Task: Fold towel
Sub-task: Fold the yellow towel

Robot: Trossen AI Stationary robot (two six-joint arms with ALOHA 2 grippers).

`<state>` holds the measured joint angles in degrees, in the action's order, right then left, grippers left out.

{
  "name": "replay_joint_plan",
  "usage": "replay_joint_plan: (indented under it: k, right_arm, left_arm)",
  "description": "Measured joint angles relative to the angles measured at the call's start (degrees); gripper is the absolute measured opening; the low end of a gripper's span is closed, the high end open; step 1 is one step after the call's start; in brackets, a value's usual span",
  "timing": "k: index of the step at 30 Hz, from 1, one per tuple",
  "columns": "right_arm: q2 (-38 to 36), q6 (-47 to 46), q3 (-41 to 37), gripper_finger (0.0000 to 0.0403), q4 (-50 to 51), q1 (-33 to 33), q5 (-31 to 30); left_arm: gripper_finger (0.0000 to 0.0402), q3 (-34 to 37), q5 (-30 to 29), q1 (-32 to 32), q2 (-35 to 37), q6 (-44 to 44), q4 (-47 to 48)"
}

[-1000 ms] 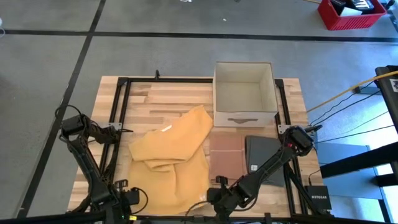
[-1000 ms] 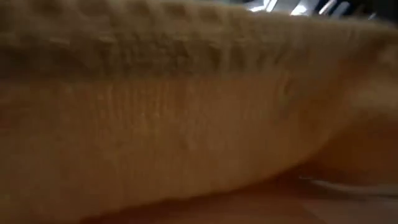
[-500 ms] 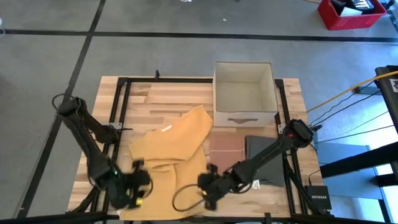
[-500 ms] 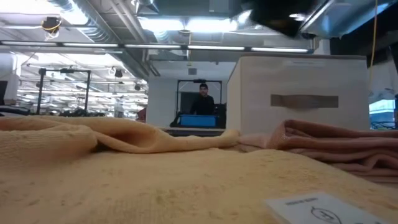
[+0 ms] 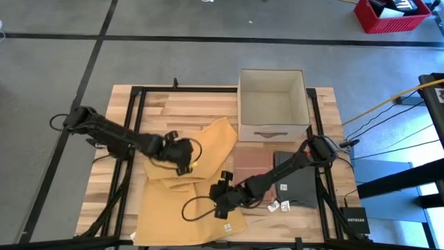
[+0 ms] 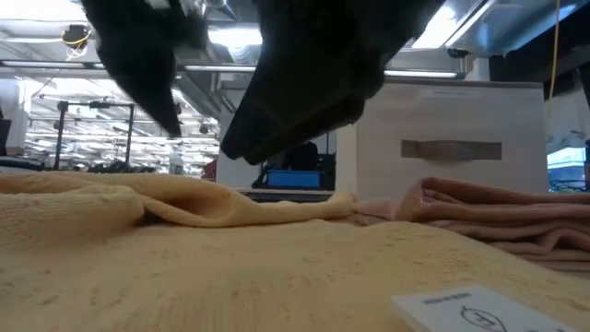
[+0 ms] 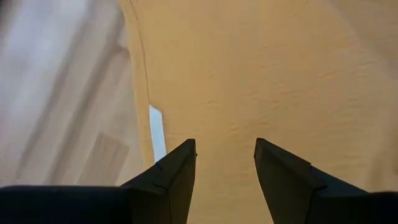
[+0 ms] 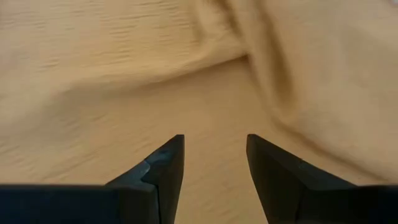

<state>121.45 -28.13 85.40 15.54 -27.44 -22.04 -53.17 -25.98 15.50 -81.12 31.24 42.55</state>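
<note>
Both hands, the left hand (image 5: 182, 158) and right hand (image 5: 220, 196), are hovering with fingers parted and empty over the yellow towel (image 5: 208, 149) on the surface (image 5: 180, 104).

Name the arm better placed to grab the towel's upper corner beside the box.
Left. Its hand is open over the towel's upper half, nearer that corner; the right hand hangs open over the lower half.

Towel (image 5: 191, 182) lies left of folded cloths (image 5: 253, 169), before box (image 5: 272, 104).
</note>
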Motion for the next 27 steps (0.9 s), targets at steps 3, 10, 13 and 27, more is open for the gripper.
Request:
replay_joint_plan:
  k: [3,10,13,27]
  right_arm:
    - [0.0,0.2,0.0,0.0177,0.1,-1.1,0.2]
    - [3.7,4.9,0.0,0.0177,-4.4,-1.9,-0.2]
    - [6.8,6.8,0.0,0.0177,-7.5,-1.8,2.6]
    - [8.6,11.7,0.3,0.0177,-8.8,-0.7,2.9]
  left_arm:
    - [0.0156,4.3,5.6,-7.5,0.0,-5.7,-7.9]
    - [0.0157,11.6,7.0,-19.4,0.0,-14.1,-16.5]
    - [0.0157,13.5,9.5,-22.2,0.0,-17.3,-16.3]
    - [0.0157,20.4,18.1,-32.5,-0.9,-27.5,-28.7]
